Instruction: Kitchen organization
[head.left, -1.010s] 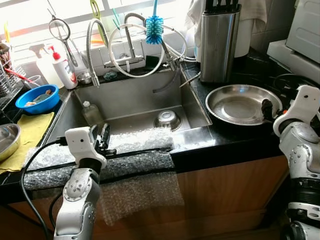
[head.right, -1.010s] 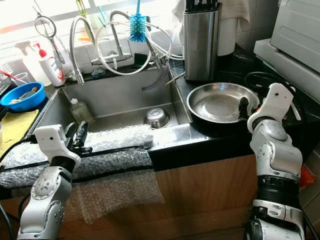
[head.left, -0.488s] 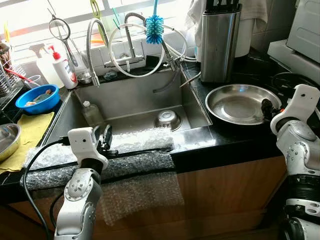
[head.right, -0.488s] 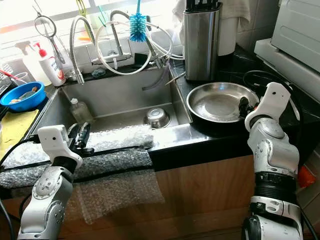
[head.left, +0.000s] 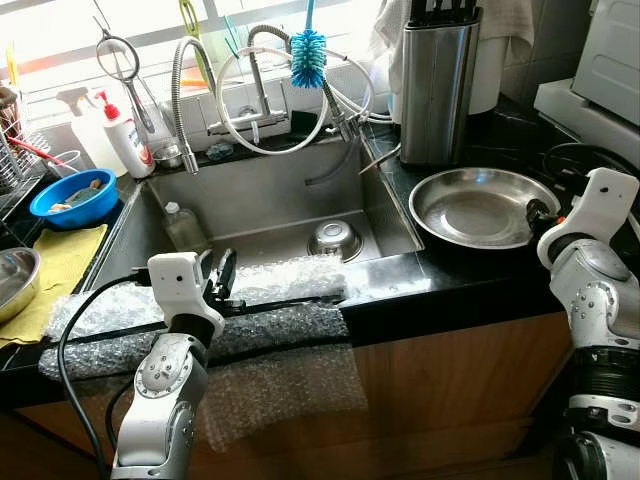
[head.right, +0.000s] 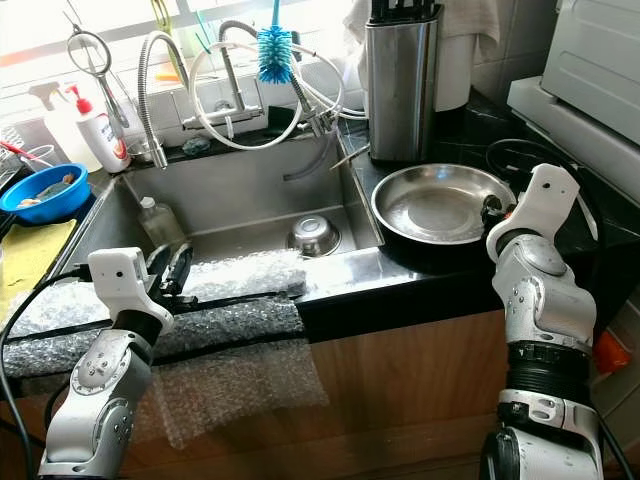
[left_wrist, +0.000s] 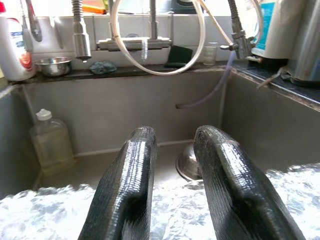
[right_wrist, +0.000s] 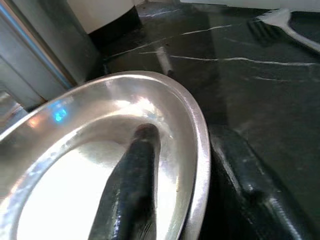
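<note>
Left gripper (head.left: 224, 277) poised over the bubble wrap (head.left: 270, 300) draped on the sink's front edge, two black fingers (left_wrist: 131, 185) parted by a narrow gap, nothing between them. Beyond the fingertips, down in the sink (head.left: 262, 195): one clear plastic bottle (head.left: 183, 226) and one small steel bowl (head.left: 335, 239) upturned near the drain. Further off, by the window: one blue bowl (head.left: 74, 197), one white squeeze bottle (head.left: 128, 138), one blue bottle brush (head.left: 308, 52) hung over the tap. Right of the sink, one steel knife block (head.left: 437, 88). Right gripper (head.left: 541, 213) clamped on the right rim of one wide steel pan (head.left: 480, 207) on the black counter (head.left: 500, 140), one finger (right_wrist: 132, 185) lying inside the pan, the other outside its rim.
</note>
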